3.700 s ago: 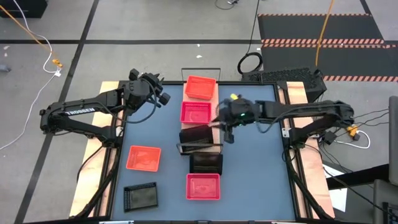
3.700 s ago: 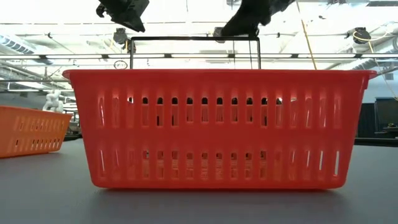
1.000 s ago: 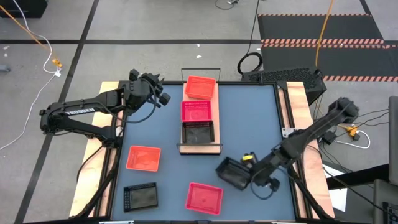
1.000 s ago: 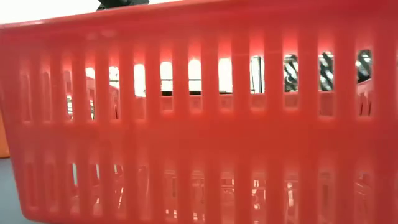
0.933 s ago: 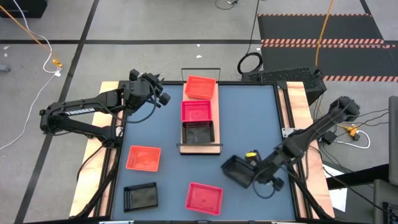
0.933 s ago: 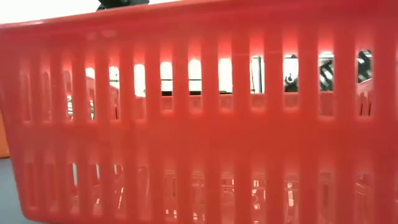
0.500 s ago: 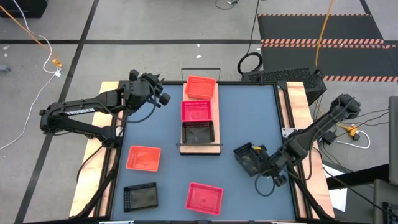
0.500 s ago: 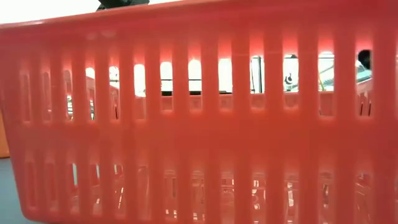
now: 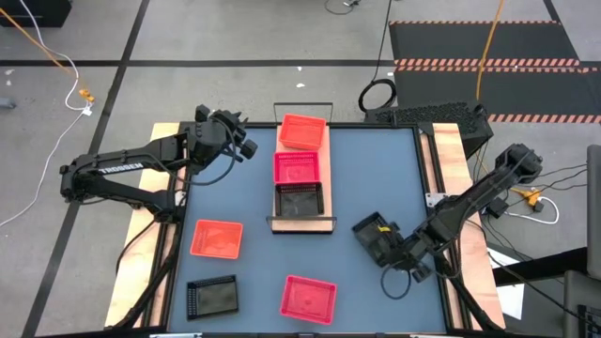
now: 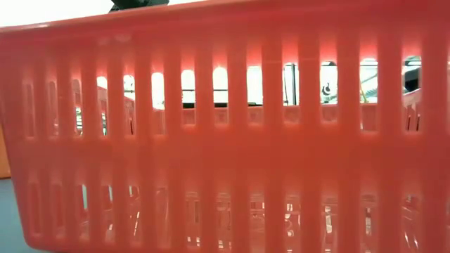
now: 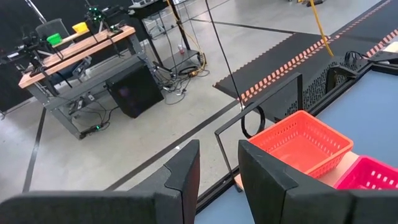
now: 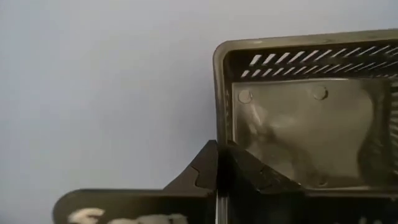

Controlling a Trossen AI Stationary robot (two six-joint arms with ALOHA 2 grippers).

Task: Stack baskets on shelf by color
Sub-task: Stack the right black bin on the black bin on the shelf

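I had the right hand point(image 9: 388, 246) low over the worktop point(image 9: 376, 178), well out to the right of the shelf point(image 9: 302, 223), its fingers together on the wall of a black basket point(image 9: 373, 237); the right wrist view showed them pinching that rim with the basket's floor just beyond. The left hand point(image 9: 246, 147) waited near the far left corner, its fingers point(image 11: 180, 174) slightly apart and holding nothing.

On the shelf sat an orange-red basket point(image 9: 303, 131) at the far end, a pink basket point(image 9: 297, 169) in the middle and a second black basket point(image 9: 300, 199) toward the near end. Loose on the worktop lay an orange basket point(image 9: 216, 238), another black one point(image 9: 212, 297) and a pink-red basket point(image 9: 309, 298) at the near edge, the one filling the low view.

My judgement was that the held basket belonged on the black one already shelved. A one-wall pinch lets a light tray swing and tilt, so I would have carried it slowly, kept it level, squared its long sides to the shelved basket, cleared the wire frame at the shelf's end, and lowered it straight down until it nested before letting go. A skewed drop might wedge a corner or nudge the pink neighbour.
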